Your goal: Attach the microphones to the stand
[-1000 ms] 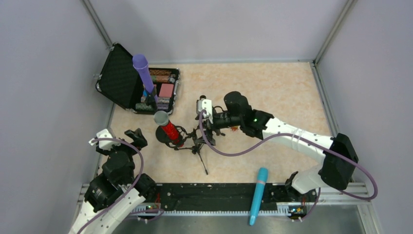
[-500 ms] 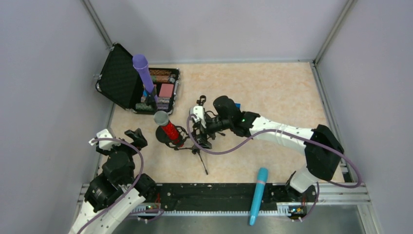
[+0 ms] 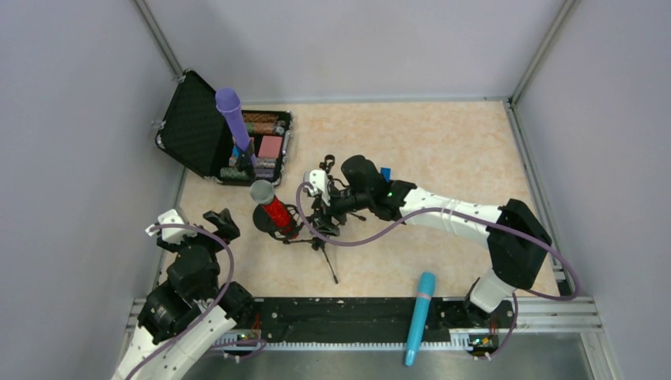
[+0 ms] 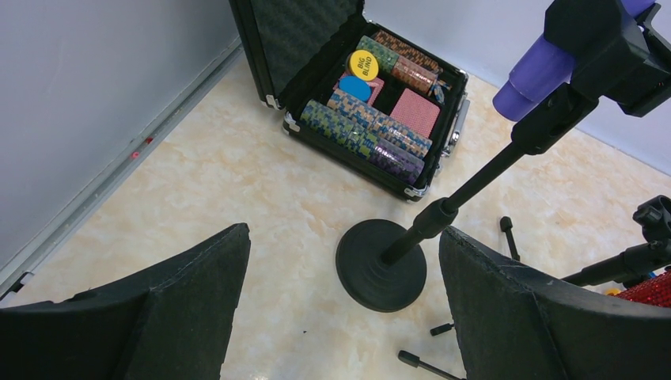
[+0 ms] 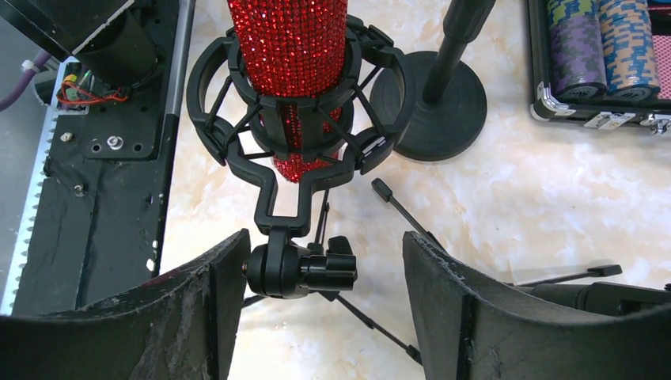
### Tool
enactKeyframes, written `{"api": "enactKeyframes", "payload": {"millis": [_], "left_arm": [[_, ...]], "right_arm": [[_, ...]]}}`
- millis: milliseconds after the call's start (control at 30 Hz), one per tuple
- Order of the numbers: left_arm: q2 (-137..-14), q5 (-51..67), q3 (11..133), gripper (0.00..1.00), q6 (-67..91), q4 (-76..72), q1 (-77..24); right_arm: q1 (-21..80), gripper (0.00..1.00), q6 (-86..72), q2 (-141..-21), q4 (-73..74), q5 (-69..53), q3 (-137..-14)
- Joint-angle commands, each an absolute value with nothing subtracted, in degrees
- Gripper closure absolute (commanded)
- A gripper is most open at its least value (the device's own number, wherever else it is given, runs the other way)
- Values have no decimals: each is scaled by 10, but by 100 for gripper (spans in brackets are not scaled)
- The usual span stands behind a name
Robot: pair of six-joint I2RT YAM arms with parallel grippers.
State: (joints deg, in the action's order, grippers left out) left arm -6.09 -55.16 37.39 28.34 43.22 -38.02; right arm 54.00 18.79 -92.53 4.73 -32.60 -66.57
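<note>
A glittery red microphone [image 3: 278,214] [image 5: 293,47] with a silver-grey head sits in the black shock mount [image 5: 301,138] of a tripod stand [image 3: 323,241]. My right gripper [image 3: 320,210] [image 5: 324,241] is open around the mount's swivel joint [image 5: 297,269]. Its left finger lies against the joint and the right finger stands apart. The purple microphone [image 3: 232,115] [image 4: 532,71] is clipped in a round-base stand [image 4: 381,265] [image 5: 431,103]. The cyan-blue microphone [image 3: 419,317] lies across the front rail. My left gripper [image 3: 212,224] [image 4: 344,269] hangs open above the floor near that base, holding nothing.
An open black case [image 3: 237,142] [image 4: 356,87] of poker chips and cards stands at the back left, behind the round-base stand. A small blue block [image 3: 385,172] lies behind my right arm. The black rail [image 3: 340,317] [image 5: 95,158] runs along the near edge. Tripod legs spread over the floor.
My right gripper has moved left to the tripod stand, and its jaws have narrowed around the swivel joint. The left arm and the microphones have not moved.
</note>
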Motion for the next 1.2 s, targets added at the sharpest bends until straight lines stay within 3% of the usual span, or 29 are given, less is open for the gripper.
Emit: {"api": "enactKeyframes", "payload": {"millis": [0, 200, 300, 433, 1167], "left_arm": [[-52, -557, 371, 7, 277, 402, -378], [-51, -557, 369, 7, 275, 399, -378], [-51, -557, 369, 7, 275, 399, -378], [-51, -557, 368, 7, 275, 399, -378], [-51, -557, 364, 8, 274, 395, -378]], "right_arm": [[548, 34, 170, -937, 26, -328, -704], [548, 50, 163, -938, 24, -335, -705], [549, 66, 155, -938, 20, -344, -707], [548, 98, 141, -934, 13, -353, -710], [548, 100, 79, -834, -42, -308, -702]]}}
